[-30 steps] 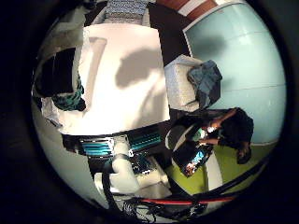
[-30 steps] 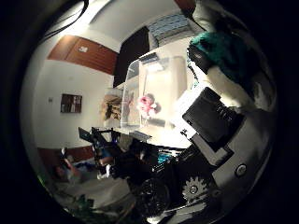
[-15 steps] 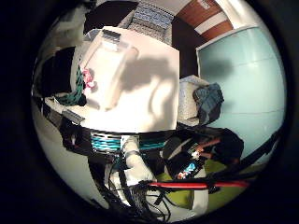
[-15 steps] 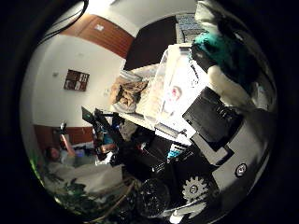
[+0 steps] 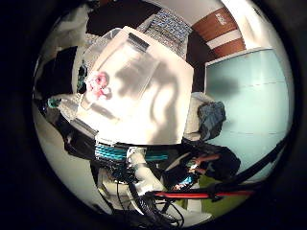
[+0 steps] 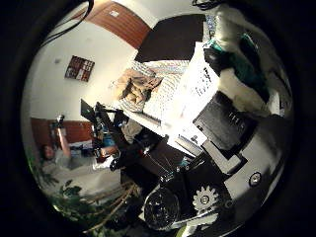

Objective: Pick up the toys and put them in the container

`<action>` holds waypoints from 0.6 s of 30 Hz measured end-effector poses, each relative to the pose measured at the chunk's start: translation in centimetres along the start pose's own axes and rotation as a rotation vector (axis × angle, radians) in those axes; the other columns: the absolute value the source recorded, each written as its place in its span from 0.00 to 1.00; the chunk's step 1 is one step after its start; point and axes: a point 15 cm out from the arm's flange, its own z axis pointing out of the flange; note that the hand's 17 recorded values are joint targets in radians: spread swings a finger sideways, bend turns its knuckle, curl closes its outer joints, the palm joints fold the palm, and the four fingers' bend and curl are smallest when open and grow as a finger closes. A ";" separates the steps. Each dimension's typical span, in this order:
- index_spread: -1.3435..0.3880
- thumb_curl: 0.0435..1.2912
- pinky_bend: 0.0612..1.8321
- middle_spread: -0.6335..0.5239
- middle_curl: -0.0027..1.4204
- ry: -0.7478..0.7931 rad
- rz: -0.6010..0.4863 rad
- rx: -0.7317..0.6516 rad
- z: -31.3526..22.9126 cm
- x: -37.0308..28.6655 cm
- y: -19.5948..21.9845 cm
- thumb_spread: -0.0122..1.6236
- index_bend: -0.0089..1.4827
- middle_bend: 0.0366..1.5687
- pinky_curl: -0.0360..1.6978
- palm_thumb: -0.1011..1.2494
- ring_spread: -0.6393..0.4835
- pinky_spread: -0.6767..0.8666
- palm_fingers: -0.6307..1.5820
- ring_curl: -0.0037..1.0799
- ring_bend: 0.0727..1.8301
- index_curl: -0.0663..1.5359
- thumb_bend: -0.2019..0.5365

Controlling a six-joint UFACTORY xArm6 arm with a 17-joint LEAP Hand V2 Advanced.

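Observation:
A clear plastic container (image 5: 125, 67) stands on the white table (image 5: 160, 112). A pink toy (image 5: 98, 85) lies inside it against one wall. A crumpled brown cloth rests on a patterned cloth just past the table's far edge. Parts of my hand (image 6: 232, 106), white and black, and a teal plush toy show beside the container in both palm views, and my palm faces the table from some way above it. How the hand is closed cannot be made out, but I see the teal toy held in it.
A patterned cloth (image 5: 172, 29) lies beyond the table. A pale box with a dark cloth on it (image 5: 208, 120) stands beside the table, in front of a light blue panel (image 5: 249, 100). Dark stands and equipment (image 6: 101, 123) fill the room's far side.
The whole picture has swung, so my palm has turned and moved towards the container, which now shows larger. The pink toy stays inside it.

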 end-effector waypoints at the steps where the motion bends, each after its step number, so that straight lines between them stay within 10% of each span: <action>1: 0.58 0.55 0.65 0.33 0.78 0.001 -0.001 -0.003 0.2 0.0 -0.1 0.58 0.68 0.76 0.70 0.83 0.31 0.29 0.70 0.88 0.71 0.72 0.24; 5: 0.58 0.50 0.60 0.33 0.75 -0.004 -0.003 0.014 0.3 0.1 -0.7 0.64 0.60 0.72 0.65 0.76 0.31 0.26 0.69 0.81 0.70 0.70 0.23; 10: 0.54 0.42 0.51 0.32 0.63 0.002 0.004 0.006 0.5 1.1 -0.8 0.66 0.23 0.57 0.54 0.68 0.29 0.13 0.51 0.67 0.63 0.57 0.24; 12: 0.50 0.38 0.44 0.36 0.54 0.007 0.000 -0.003 0.7 1.7 -0.7 0.68 0.19 0.42 0.53 0.66 0.36 0.22 0.35 0.60 0.54 0.49 0.24; 18: 0.49 0.34 0.38 0.52 0.35 0.009 -0.011 -0.014 0.8 2.4 -0.6 0.69 0.12 0.18 0.44 0.64 0.68 0.61 0.27 0.39 0.33 0.34 0.24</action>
